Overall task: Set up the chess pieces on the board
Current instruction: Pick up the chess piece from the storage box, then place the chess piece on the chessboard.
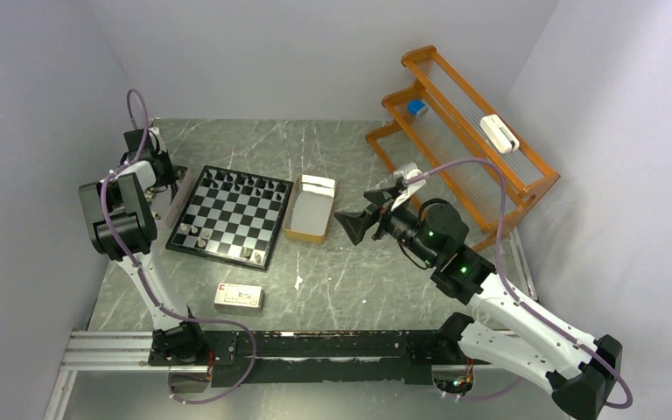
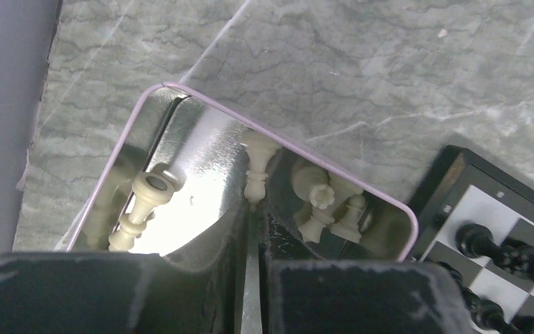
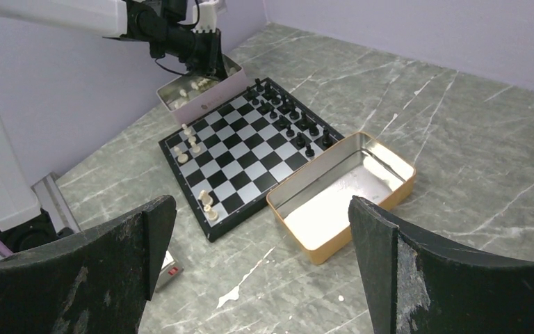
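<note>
Left end effector (image 2: 254, 212) is down in the pink-rimmed tin (image 2: 320, 156) beside the board (image 3: 240, 156). Fingers are nearly together at a pale piece (image 2: 254, 170), can't tell if gripped. Right end effector (image 3: 261, 209) is wide open and empty, probably held back to keep the board clear.

Left tool (image 2: 254, 209) is pinching a pale chess piece (image 2: 256, 163) beside the board's (image 1: 232, 214) left edge. Right tool (image 1: 351, 226) is hovering wide open to the board's right.
</note>
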You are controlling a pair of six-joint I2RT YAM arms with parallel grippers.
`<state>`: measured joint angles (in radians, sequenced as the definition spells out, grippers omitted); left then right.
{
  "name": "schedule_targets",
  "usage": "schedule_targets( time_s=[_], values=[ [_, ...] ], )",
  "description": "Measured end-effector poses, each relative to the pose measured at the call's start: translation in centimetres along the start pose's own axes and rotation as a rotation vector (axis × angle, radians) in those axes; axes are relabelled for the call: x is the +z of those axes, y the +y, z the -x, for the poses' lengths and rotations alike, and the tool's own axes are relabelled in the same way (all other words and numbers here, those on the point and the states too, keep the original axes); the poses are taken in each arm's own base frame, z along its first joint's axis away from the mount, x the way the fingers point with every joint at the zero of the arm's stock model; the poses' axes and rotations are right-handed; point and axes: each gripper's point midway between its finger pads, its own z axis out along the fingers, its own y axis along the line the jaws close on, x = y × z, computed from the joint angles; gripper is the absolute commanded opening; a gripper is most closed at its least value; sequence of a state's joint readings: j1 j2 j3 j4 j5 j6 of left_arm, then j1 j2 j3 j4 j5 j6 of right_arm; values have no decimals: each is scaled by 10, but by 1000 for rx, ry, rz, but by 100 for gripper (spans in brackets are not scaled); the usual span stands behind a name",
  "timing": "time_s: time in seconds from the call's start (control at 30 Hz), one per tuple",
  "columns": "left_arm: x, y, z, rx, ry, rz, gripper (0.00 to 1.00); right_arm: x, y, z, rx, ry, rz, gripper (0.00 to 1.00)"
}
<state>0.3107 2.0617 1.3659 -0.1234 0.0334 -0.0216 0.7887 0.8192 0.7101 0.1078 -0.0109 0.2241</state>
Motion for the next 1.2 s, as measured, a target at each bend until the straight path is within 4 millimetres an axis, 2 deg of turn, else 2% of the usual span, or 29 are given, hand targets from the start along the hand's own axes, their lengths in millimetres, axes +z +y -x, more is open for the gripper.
schedule_targets(
  time_s=[0.17,0.37,0.53,0.7,0.8,0.97,1.2],
  values=[
    [-14,-4,8,-6,-4,-18,9,-4,1,6,-1,-20,5,100],
    [-30,-4,27,-30,-5,-10,5,-9,3,15,-1,-50,11,100],
    [-39,-2,22,-59,56,11,5,-11,4,18,0,-59,14,100],
    [-56,-3,15,-98,134,23,5,-13,5,21,7,-68,17,100],
    [-76,-5,14,-117,164,28,5,-14,6,21,14,-69,19,100],
    [-115,-11,24,-139,162,8,5,-18,7,23,18,-74,22,100],
    [-161,-39,16,-108,203,-56,5,-24,8,27,17,-82,23,100]
  ],
)
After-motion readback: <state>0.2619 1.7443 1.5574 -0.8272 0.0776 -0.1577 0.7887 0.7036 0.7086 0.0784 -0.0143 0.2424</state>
